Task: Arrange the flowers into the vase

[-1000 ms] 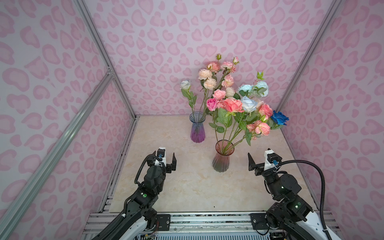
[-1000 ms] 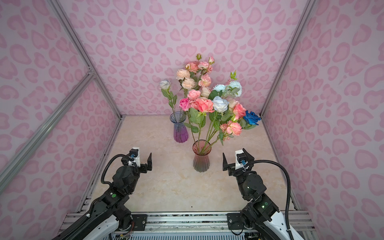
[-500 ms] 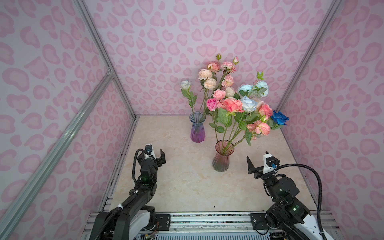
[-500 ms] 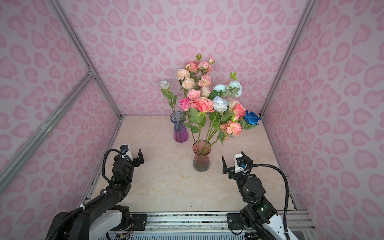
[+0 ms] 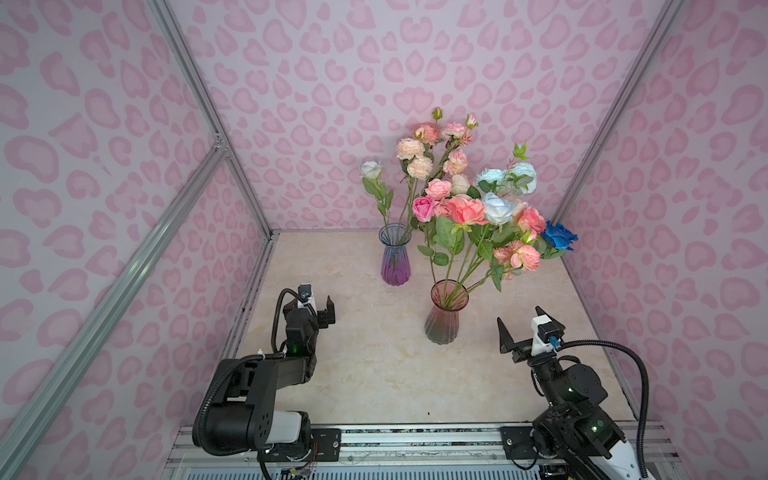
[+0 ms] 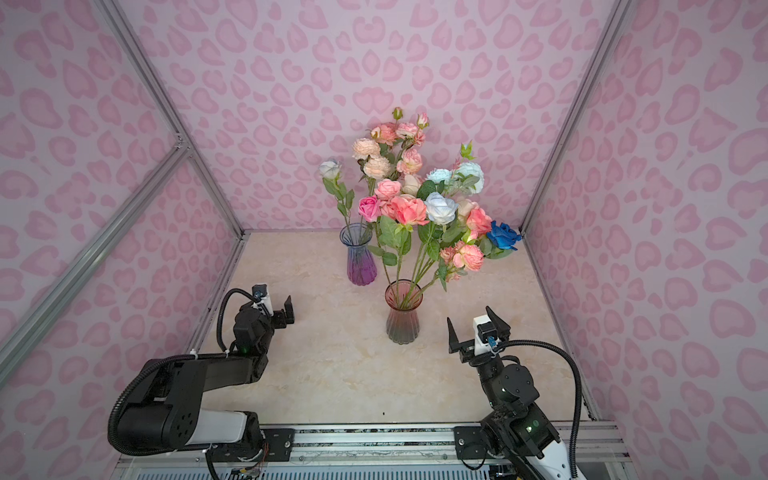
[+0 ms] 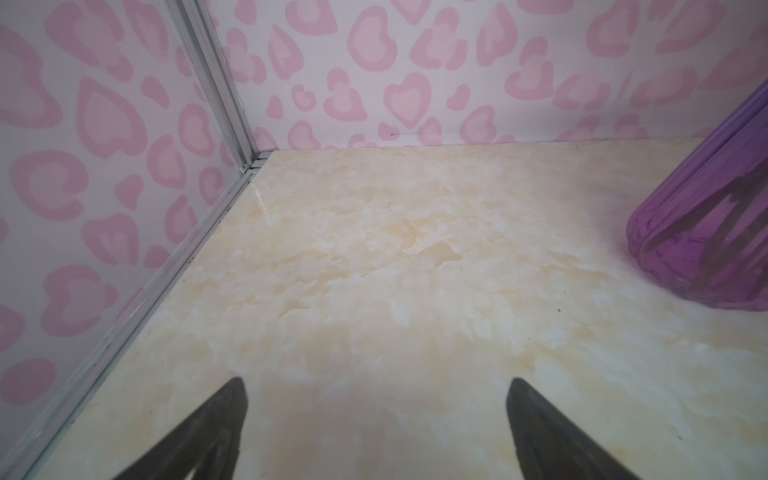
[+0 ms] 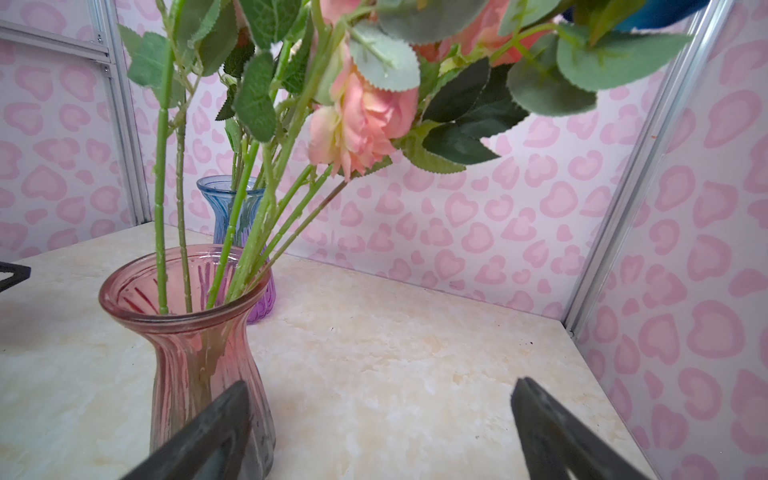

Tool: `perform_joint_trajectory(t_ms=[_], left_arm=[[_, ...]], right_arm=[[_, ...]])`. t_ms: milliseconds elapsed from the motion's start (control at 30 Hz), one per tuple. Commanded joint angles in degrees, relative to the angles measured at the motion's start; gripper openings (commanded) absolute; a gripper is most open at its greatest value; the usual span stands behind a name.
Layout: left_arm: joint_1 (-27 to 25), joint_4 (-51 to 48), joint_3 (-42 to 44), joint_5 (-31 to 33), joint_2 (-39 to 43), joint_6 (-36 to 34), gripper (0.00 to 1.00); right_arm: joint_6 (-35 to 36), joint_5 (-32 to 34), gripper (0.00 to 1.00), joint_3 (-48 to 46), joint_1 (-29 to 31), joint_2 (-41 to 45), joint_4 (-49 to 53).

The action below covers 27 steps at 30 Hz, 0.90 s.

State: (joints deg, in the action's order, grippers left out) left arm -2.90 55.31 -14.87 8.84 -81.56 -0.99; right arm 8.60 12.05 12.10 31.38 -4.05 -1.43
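Resting my left gripper [image 5: 318, 308] and right gripper [image 5: 520, 319] spread and empty, I judge it done: the flowers [image 5: 465, 210] all stand in the pink vase [image 5: 442, 324] and purple vase [image 5: 395, 266].

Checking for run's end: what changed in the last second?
The left arm folded toward its base, the open left tool shifting slightly left; the open right tool drew back slightly toward the near edge. Nothing gripped or released. The leafy flowers, pink ribbed glass vase and purple ribbed glass vase stayed put.
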Motion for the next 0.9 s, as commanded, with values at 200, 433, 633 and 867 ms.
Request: perform_joint_trajectory(t_ms=[200,433,633,867], left_arm=[[3.82,0.16,-4.11,-6.83,-2.74,3.24,0.98],[4.31,-0.2,-4.46,-7.25,-2.9,3.54,0.98],[4.35,-0.16,-4.36,-7.25,-2.87,3.5,0.98],[4.3,-0.12,-4.38,-7.22,-2.82,3.43,0.98]], right_arm=[[2.32,-1.61,0.98,-2.9,-0.51,3.51,0.59],[2.28,1.9,0.98,-3.93,-0.59,3.87,-0.38],[1.36,3.54,0.98,-4.27,-1.07,-0.91,-5.15],[-0.34,2.47,0.98,-2.19,-6.47,-13.69,-14.72]])
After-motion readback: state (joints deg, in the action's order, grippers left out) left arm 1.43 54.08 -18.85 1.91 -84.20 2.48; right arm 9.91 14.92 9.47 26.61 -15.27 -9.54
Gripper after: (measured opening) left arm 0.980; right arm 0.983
